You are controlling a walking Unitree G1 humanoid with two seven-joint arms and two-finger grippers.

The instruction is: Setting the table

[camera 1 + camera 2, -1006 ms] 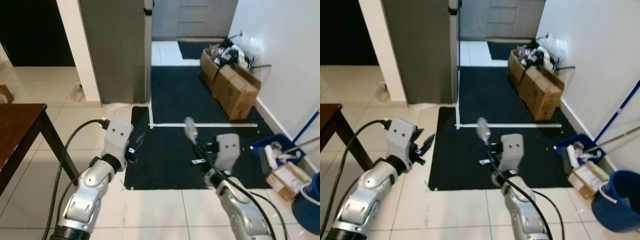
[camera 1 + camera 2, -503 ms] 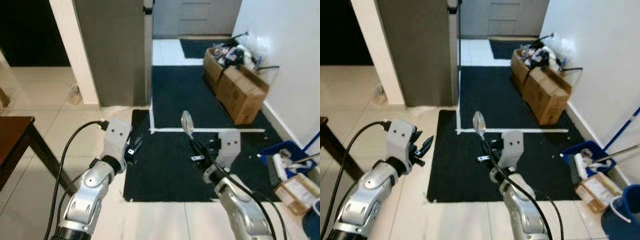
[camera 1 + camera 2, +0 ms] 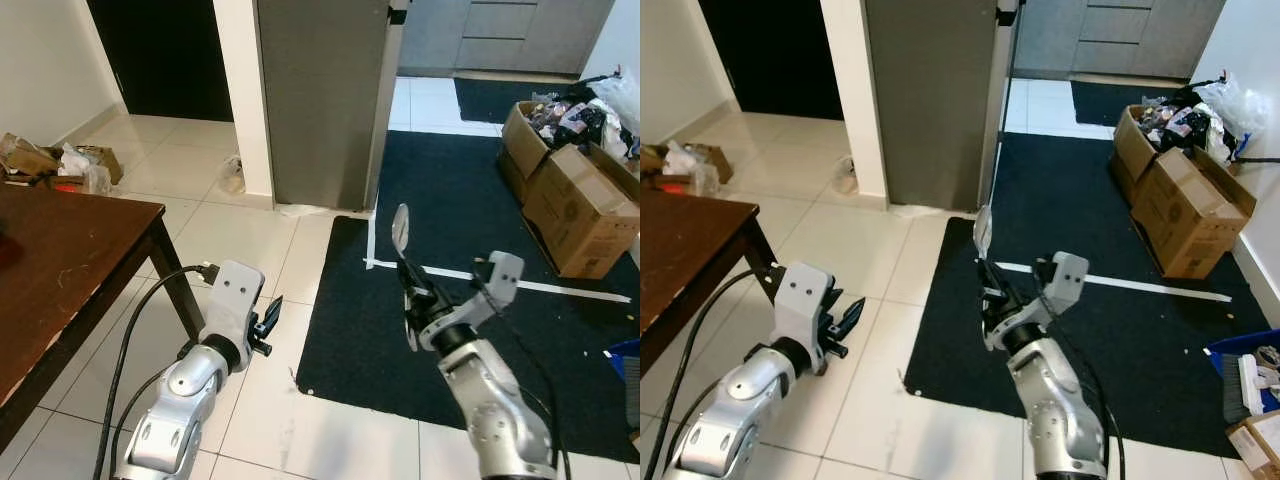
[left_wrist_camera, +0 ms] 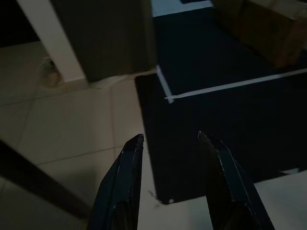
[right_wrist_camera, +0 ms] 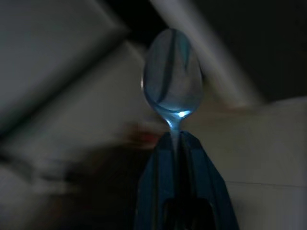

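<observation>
A metal spoon (image 3: 400, 228) stands bowl-up in my right gripper (image 3: 412, 290), whose fingers are shut on its handle; the right wrist view has the spoon (image 5: 171, 81) rising from the closed fingertips (image 5: 165, 148). My left gripper (image 3: 270, 322) is held low over the tiled floor with its fingers (image 4: 127, 177) open and nothing between them. A dark wooden table (image 3: 70, 260) stands at my left, with one corner and a leg in view.
A black mat (image 3: 480, 300) with a white tape line lies ahead on the right. Cardboard boxes (image 3: 575, 195) full of clutter sit at the far right. A grey cabinet (image 3: 320, 90) and white pillar stand ahead, a dark doorway (image 3: 160, 50) beyond. Bags (image 3: 50, 165) lie past the table.
The camera has swung to the left: the table now fills more of the left side and the boxes sit further right. The right gripper still holds the spoon upright.
</observation>
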